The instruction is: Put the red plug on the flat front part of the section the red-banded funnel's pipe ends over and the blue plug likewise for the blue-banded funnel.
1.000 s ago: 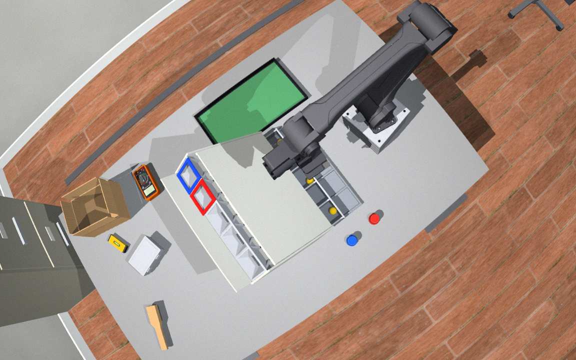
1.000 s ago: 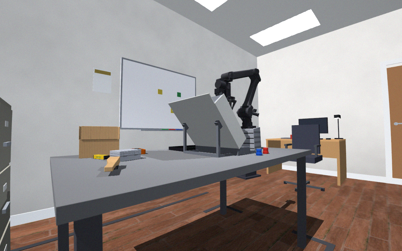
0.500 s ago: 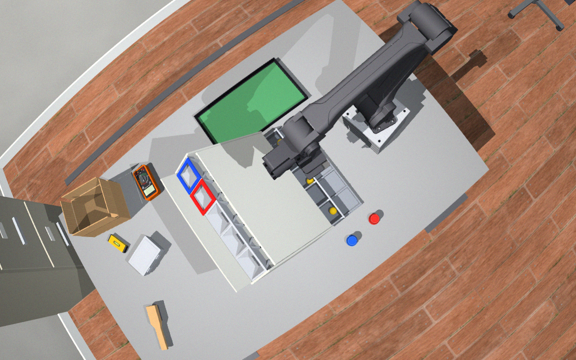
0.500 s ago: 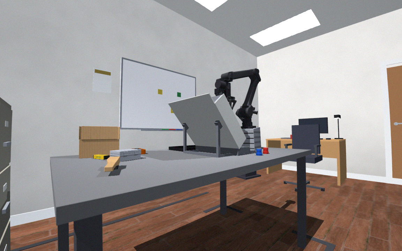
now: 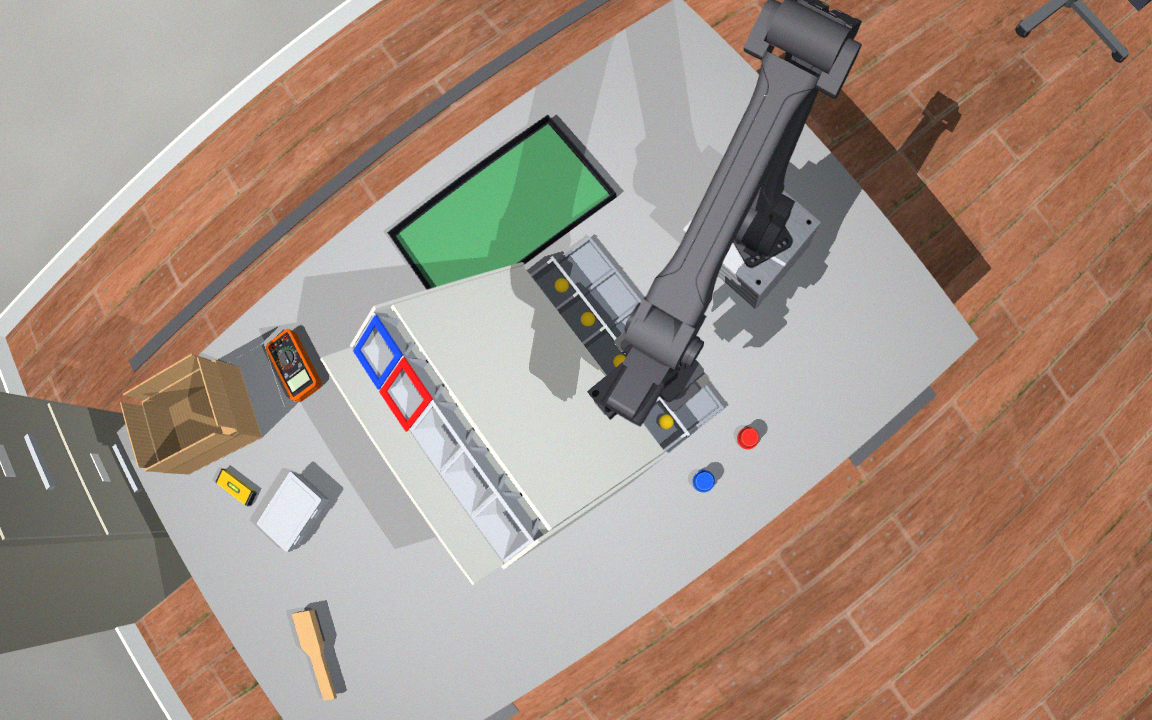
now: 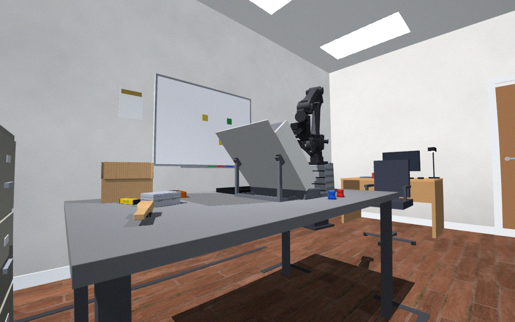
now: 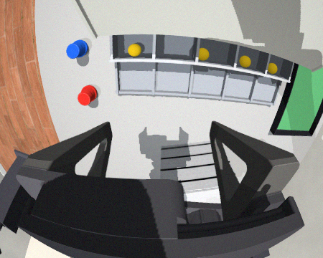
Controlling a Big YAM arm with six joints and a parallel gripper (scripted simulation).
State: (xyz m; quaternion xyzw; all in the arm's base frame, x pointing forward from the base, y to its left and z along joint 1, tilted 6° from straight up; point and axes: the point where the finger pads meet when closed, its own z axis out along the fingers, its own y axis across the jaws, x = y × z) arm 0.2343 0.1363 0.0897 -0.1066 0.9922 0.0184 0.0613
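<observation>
My gripper (image 7: pixel 161 127) (image 5: pixel 620 395) is open and empty. It hangs above the row of grey sections (image 7: pixel 204 87) (image 5: pixel 602 268) at the cover's low end. Yellow marbles lie in several sections, such as the end one (image 7: pixel 134 49) (image 5: pixel 665 420) nearest the plugs; the second section (image 7: pixel 174 46) holds none. The red plug (image 7: pixel 87 95) (image 5: pixel 747 437) (image 6: pixel 340 192) and the blue plug (image 7: pixel 76 49) (image 5: pixel 703 480) (image 6: pixel 332 194) stand on the table beside that end. The blue-banded funnel (image 5: pixel 376 349) and the red-banded funnel (image 5: pixel 405 394) sit at the top of the sloped cover (image 5: pixel 517 402) (image 6: pixel 259 156).
A green tray (image 5: pixel 508 205) (image 7: pixel 305 104) lies beyond the far end of the sections. The arm's base (image 5: pixel 768 255) stands close behind them. A cardboard box (image 5: pixel 191 411), a multimeter (image 5: pixel 294 362), a white case (image 5: pixel 289 510) and a wooden block (image 5: pixel 314 649) lie past the funnels.
</observation>
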